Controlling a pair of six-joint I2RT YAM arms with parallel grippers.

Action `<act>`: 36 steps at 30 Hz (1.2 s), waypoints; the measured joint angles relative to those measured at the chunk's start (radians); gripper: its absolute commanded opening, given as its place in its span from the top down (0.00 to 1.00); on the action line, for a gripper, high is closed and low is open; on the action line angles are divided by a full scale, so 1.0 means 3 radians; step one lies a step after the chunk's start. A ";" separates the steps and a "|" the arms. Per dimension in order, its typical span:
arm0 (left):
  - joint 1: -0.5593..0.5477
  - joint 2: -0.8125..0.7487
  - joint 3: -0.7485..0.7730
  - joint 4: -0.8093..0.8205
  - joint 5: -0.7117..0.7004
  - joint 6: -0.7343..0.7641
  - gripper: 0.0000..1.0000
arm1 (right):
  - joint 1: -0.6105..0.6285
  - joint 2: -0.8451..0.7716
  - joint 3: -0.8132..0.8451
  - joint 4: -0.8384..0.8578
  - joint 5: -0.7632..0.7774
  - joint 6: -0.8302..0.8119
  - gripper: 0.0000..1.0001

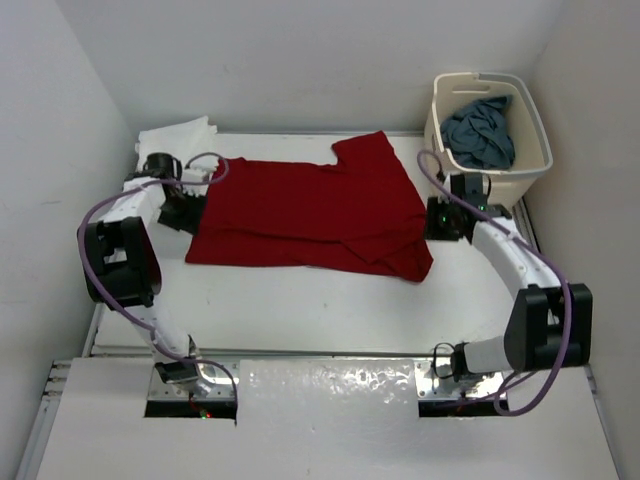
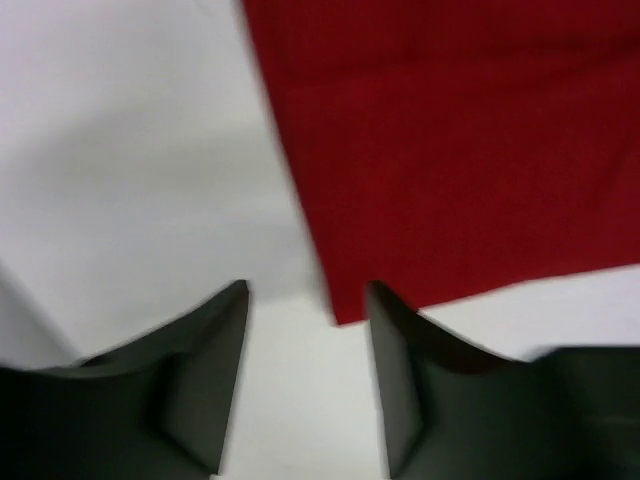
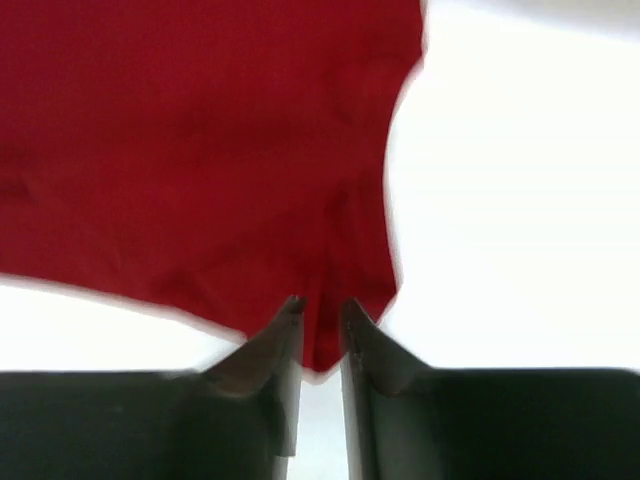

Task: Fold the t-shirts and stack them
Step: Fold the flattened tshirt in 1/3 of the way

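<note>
Red t-shirt (image 1: 310, 210) lying mid-table, looking partly folded, sleeve sticking out toward 12 o'clock. Left gripper (image 2: 305, 290) standing open, moving in the air just short of shirt corner at 9 o'clock, pinching nothing. Right gripper (image 3: 320, 305) moving in the air beside shirt edge at 3 o'clock, part open and closing, pinching nothing. White t-shirt (image 1: 175, 135) sitting at 10 o'clock, seemingly done. Blue-grey t-shirt (image 1: 480, 130) waiting in basket (image 1: 538, 135) at 2 o'clock. Roughly one third done, by the look of it.

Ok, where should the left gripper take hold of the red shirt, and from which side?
Likely the corner of the red t-shirt nearest the left gripper. The cloth lies flat and that corner juts out onto the table, so come in low from the shirt's left edge and slide one finger under it. The jaws stand open just short of it.
</note>
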 measured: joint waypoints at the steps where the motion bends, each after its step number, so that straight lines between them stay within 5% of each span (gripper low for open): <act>1: -0.0001 -0.0013 -0.0107 -0.0027 0.0027 -0.0014 0.33 | 0.0004 -0.0097 -0.0203 0.0028 -0.0052 0.0037 0.56; 4: -0.0018 0.0042 -0.0387 -0.0056 0.0086 -0.0128 0.22 | 0.0037 -0.0140 -0.0682 0.0107 -0.0235 0.0076 0.44; 12: -0.0022 0.0276 -0.0526 0.0141 0.0132 -0.0299 0.23 | 0.0172 -0.0057 -0.1260 0.0482 -0.0467 0.0158 0.49; 17: -0.0022 0.0324 -0.0474 0.0210 0.0135 -0.0356 0.39 | 0.0172 0.0100 -0.1258 0.0715 -0.0364 0.0146 0.54; 25: -0.0024 0.0352 -0.0460 0.0286 0.0254 -0.0420 0.87 | 0.0178 0.0120 -0.1254 0.0739 -0.0169 0.0022 0.55; 29: -0.0037 0.0356 -0.0459 0.0281 0.0298 -0.0413 0.94 | 0.0184 0.0134 -0.1254 0.0763 -0.0093 -0.0060 0.56; 32: -0.0037 0.0356 -0.0459 0.0280 0.0300 -0.0411 1.00 | 0.0184 0.0184 -0.1254 0.0888 -0.0117 -0.0137 0.79; 33: -0.0037 0.0356 -0.0459 0.0276 0.0299 -0.0404 1.00 | 0.0184 0.0223 -0.1254 0.0951 -0.0139 -0.0146 0.96; 36: -0.0037 0.0355 -0.0459 0.0262 0.0275 -0.0374 1.00 | 0.0177 0.0275 -0.1258 0.1102 -0.0207 -0.0095 1.00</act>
